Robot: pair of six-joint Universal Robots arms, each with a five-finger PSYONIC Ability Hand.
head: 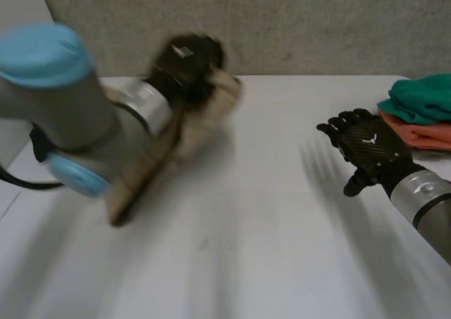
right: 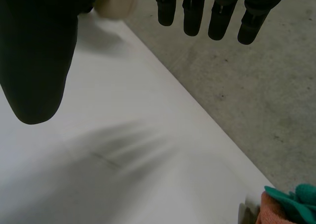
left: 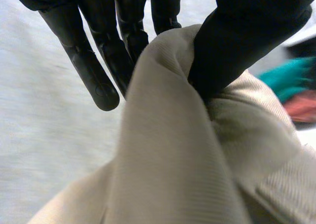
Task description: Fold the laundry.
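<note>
Left of centre, above the table (head: 254, 234), we see the left hand (head: 189, 60) pinching the beige cloth (left: 168, 155) between thumb and fingers. To the right, the right hand (head: 370, 148) is above the table with its fingers straight and empty. At the far right edge, a teal cloth (head: 423, 97) lies on an orange cloth (head: 431, 133).

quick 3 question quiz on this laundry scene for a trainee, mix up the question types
1. Fill in: the left robot hand pinches the beige cloth between its fingers and its ____.
2. True or false: the right robot hand grips the beige cloth too.
3. The teal cloth lies: A) on the orange cloth, B) in the left robot hand, C) on the floor.

Key: 1 thumb. 2 false, the right robot hand is open and empty above the table. 3 A.
</note>
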